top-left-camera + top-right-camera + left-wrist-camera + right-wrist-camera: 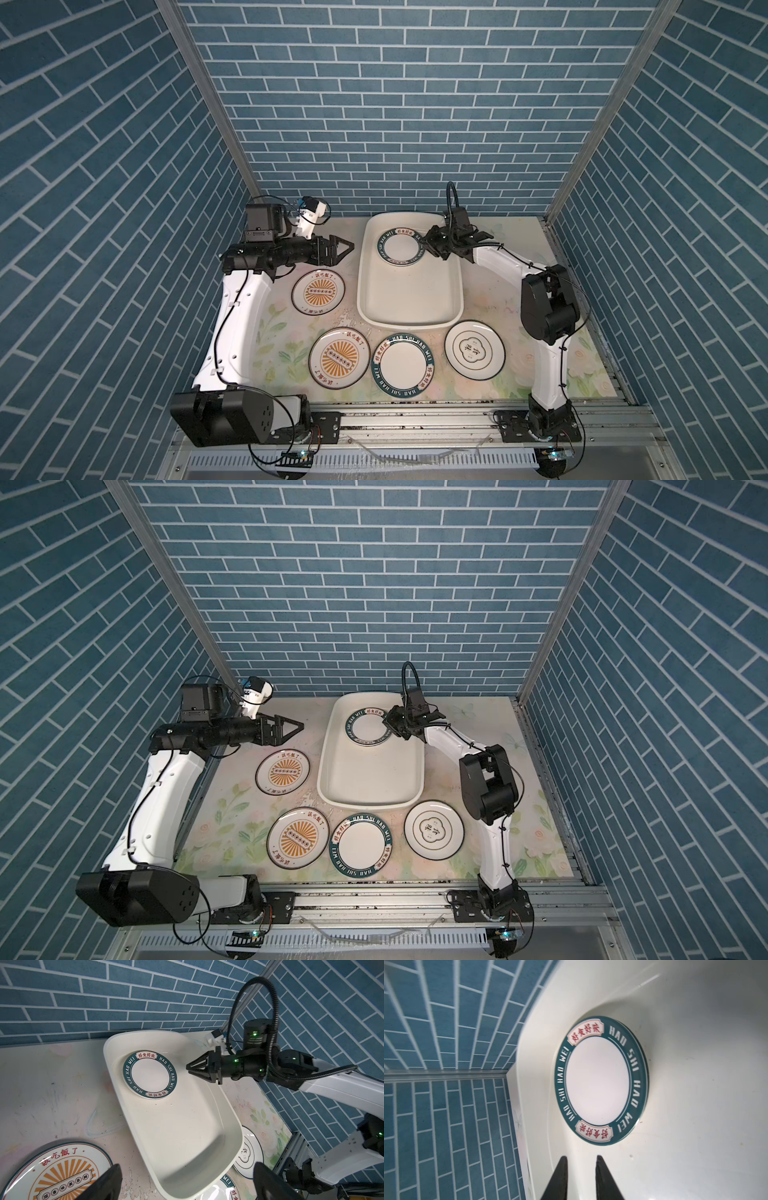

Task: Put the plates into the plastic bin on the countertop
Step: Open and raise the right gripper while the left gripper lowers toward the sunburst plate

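Observation:
A green-rimmed plate (400, 248) (598, 1082) lies at the far end of the plastic bin (409, 325) (180, 1126), with a second rim showing under it. My right gripper (428, 249) (581, 1157) hovers just off that plate's edge inside the bin, its jaws a narrow gap apart with nothing between them. On the countertop (519, 374) lie two sunburst plates (318, 291) (339, 358), another green-rimmed plate (401, 365) and a quatrefoil plate (474, 349). My left gripper (349, 250) (189, 1182) hangs wide open and empty left of the bin.
Blue brick-patterned walls close in the back and both sides. Aluminium rails (415, 415) run along the front edge, where both arm bases are mounted. The right arm's elbow (548, 303) stands above the countertop beside the quatrefoil plate.

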